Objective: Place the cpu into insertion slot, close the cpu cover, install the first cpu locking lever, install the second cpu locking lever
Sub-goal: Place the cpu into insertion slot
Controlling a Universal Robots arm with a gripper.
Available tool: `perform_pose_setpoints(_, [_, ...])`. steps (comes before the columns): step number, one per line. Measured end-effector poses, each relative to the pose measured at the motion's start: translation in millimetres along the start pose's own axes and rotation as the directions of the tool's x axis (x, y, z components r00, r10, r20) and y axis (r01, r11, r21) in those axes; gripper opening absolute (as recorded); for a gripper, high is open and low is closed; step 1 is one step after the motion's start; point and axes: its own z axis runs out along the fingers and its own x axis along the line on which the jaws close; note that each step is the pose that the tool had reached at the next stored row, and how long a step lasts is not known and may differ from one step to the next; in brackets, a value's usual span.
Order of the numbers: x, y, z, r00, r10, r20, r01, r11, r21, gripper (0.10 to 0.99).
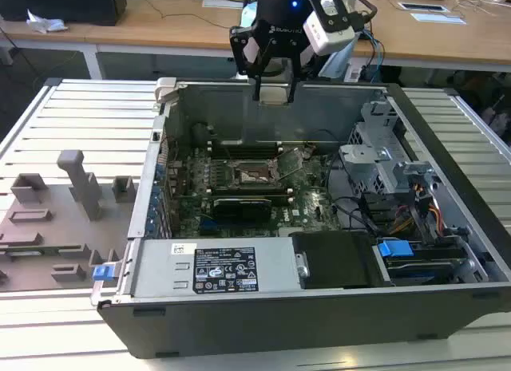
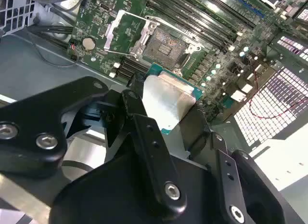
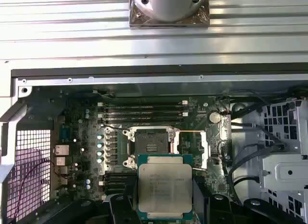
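The gripper (image 1: 275, 90) hangs over the far wall of the open case (image 1: 447, 140), at 12 o'clock of the slot (image 1: 255, 175) in the exterior view and well above the board (image 1: 315, 203). Its claw is closed to chip width on the cpu (image 1: 275, 92). In both wrist views the black fingers (image 2: 137, 96) press on two opposite edges of the cpu (image 2: 168, 101), whose dull silver top (image 3: 164, 190) faces the first wrist camera. The slot (image 3: 151, 141) lies bare, its dark centre in plain sight, with nothing seated in it. The cover (image 2: 109, 38) stands swung open just beside the slot (image 2: 163, 46), and green board shows through its square opening. In the exterior view the memory slots (image 1: 243, 148) run at 12 o'clock of the slot, touching nothing, and a black card (image 1: 239, 205) lies at its 6 o'clock. A labelled grey box (image 1: 215, 267) sits along the near wall at 6 o'clock of the card. A drive cage (image 1: 383, 159) stands at 3 o'clock of the slot. Outside the case, at its 9 o'clock, a grey fixture (image 1: 56, 219) rests on the slatted table (image 1: 96, 108).
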Motion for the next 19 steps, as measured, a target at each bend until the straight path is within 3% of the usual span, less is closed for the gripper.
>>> perform_pose_setpoints(14, [-0.3,-1.2,13.0,1.0000,0.000,0.0000,0.000,1.0000,0.000,0.541])
perform_pose_setpoints(19, [-0.5,-1.9,21.2,1.0000,0.000,-0.0001,0.000,1.0000,0.001,0.541])
